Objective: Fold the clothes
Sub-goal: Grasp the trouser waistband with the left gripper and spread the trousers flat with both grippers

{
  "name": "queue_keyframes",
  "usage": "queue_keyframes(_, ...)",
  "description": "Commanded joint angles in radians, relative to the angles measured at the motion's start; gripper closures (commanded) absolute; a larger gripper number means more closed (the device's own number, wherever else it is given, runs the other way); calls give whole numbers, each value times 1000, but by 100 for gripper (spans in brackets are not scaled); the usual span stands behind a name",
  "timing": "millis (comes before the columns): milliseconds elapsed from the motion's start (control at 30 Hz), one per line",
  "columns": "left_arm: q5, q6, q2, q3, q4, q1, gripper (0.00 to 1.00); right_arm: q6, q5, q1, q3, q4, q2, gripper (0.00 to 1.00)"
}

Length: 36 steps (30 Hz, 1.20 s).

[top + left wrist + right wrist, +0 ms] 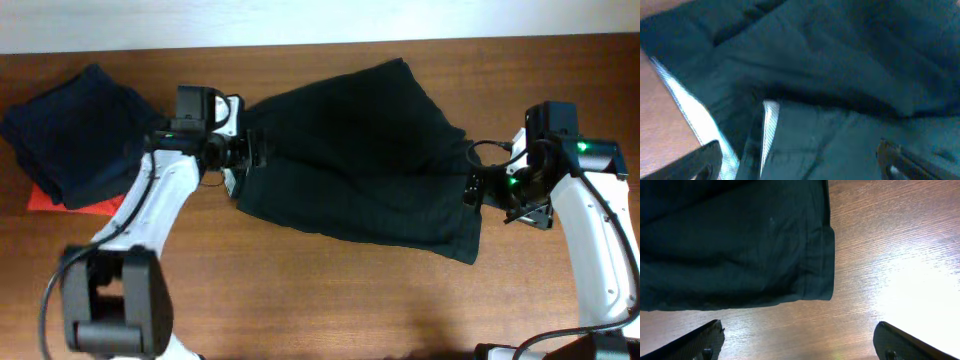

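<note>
The black garment [365, 160] lies spread across the middle of the wooden table, wide and rumpled. My left gripper [248, 158] is at its left edge; in the left wrist view its open fingers [800, 162] straddle the black cloth [840, 75] and a thin pale trim [769, 127]. My right gripper [478, 190] is open just off the garment's right edge; in the right wrist view its fingers [800, 342] hover over bare wood, with the garment's hemmed corner [815, 270] just ahead.
A folded navy-blue garment [75, 130] lies at the far left on a small flat red item [95, 203]. The wooden table [330, 290] stretches in front of the black garment. A pale wall edge runs along the back.
</note>
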State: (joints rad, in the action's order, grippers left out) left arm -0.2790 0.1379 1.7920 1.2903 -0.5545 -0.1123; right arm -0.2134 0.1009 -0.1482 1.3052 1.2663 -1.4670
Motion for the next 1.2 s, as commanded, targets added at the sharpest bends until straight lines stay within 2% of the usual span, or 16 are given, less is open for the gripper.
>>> queue_keyframes(0, 18, -49, 116, -11, 93, -21, 5, -5, -16, -5, 15, 2, 11, 1)
queue_keyframes(33, 17, -49, 141, -11, 119, -21, 8, -5, -16, -5, 15, 2, 11, 1)
queue_keyframes(133, -13, -49, 181, -11, 147, -35, 59, -5, -16, -5, 15, 2, 11, 1)
queue_keyframes(300, -50, -49, 181, -11, 146, -37, 64, -5, -16, -5, 15, 1, 11, 1)
queue_keyframes(333, -50, -49, 181, -11, 131, -38, 93, -5, -16, -5, 15, 1, 11, 1)
queue_keyframes(367, -50, -49, 180, -10, 106, -38, 99, -5, -17, -5, 15, 1, 11, 1)
queue_keyframes(500, -136, -49, -3, 61, -363, 7, 100, -5, -32, -5, 13, 2, -18, 1)
queue_keyframes(600, -13, -49, -46, 38, -644, 8, 100, -6, -76, -5, -26, 46, -71, 1)
queue_keyframes(733, -5, -48, -46, -63, -652, 8, 93, -32, 19, -4, -246, -2, -80, 1)
queue_keyframes(833, -3, -49, -46, -134, -648, 5, 90, -113, 107, -4, -472, -213, -80, 2)
queue_keyframes(1000, -3, -49, -46, -162, -628, 4, 89, -187, 58, -5, -595, -491, -80, 23)
queue_keyframes(1033, -3, -49, -46, -162, -625, 4, 63, -188, 43, -5, -595, -537, -80, 28)
queue_keyframes(1067, -4, -49, -46, -162, -625, 4, 23, -189, 39, -5, -595, -560, -80, 36)
queue_keyframes(1100, -5, -48, -46, -162, -626, 4, 7, -189, 24, -5, -595, -577, -80, 45)
queue_keyframes(1133, -11, -48, -46, -162, -637, 4, 4, -188, 9, -5, -595, -587, -80, 67)
queue_keyframes(1167, -24, -40, -46, -162, -667, 3, 2, -188, 6, -5, -595, -583, -80, 72)
